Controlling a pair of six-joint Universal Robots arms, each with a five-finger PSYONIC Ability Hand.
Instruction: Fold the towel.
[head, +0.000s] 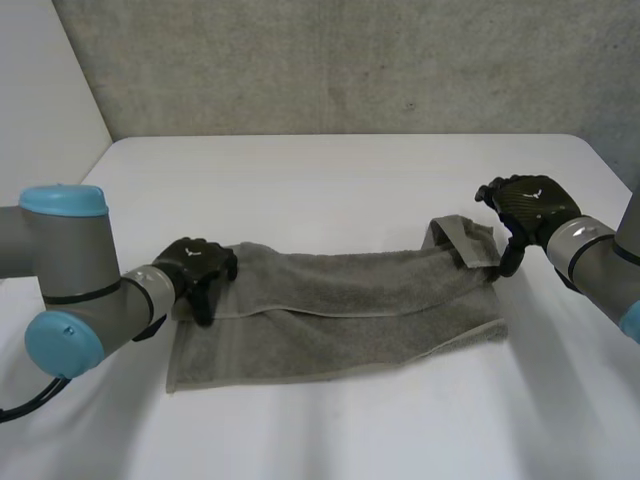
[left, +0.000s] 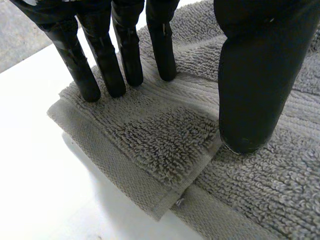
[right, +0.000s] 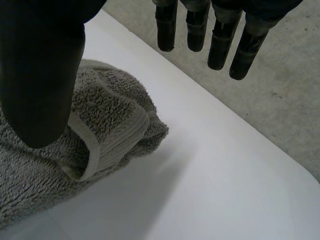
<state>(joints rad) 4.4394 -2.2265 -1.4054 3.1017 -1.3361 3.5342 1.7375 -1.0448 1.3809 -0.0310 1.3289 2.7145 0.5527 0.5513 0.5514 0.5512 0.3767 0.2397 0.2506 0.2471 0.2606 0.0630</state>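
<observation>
Squarely planted, the left hand (head: 195, 265) presses straight fingers (left: 107, 70) and thumb onto the far left corner of the grey towel (head: 340, 315), gripping nothing. The right hand (head: 528, 205) hangs open, fingers straight, just beside the towel's rumpled, raised far right corner. The towel lies lengthwise across the white bench (head: 330, 175), its far edge doubled over.

white table (head: 350, 180) | grey concrete wall (head: 350, 60) behind | white wall (head: 40, 90) left
</observation>
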